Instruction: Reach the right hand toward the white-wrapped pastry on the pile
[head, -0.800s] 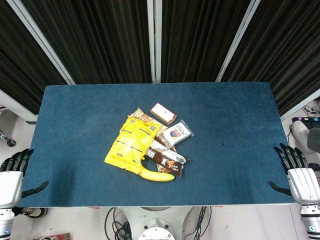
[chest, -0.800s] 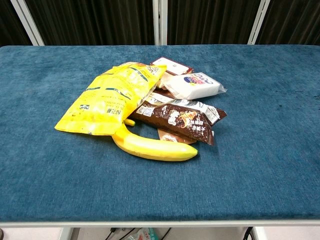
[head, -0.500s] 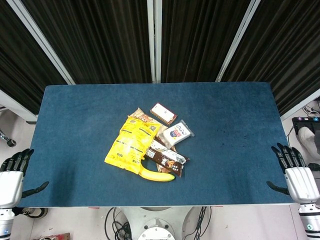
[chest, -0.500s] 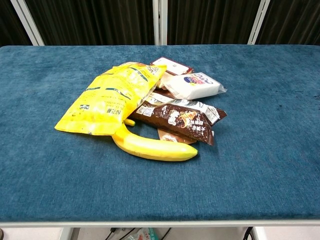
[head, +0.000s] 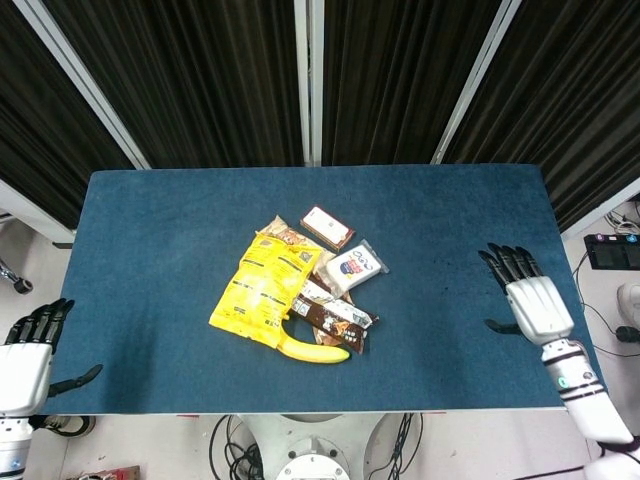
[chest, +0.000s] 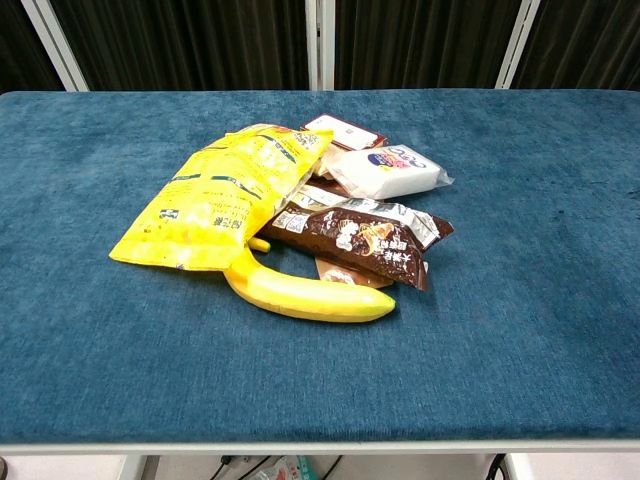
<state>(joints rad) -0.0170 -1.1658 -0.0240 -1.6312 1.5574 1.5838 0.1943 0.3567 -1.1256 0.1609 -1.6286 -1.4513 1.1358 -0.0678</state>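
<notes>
1 reach is just beginning: my right robot hand (head: 527, 305), fingers spread and empty, hovers over the counter (head: 450, 220), well apart from the white-wrapped pastry (head: 352, 267) on the pile's right side.

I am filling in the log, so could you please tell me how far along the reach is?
Barely begun. The right hand is open above the table's right side, well short of the white-wrapped pastry, which lies untouched on the pile. Most of the reach remains. The left hand waits off the near-left corner.
</notes>
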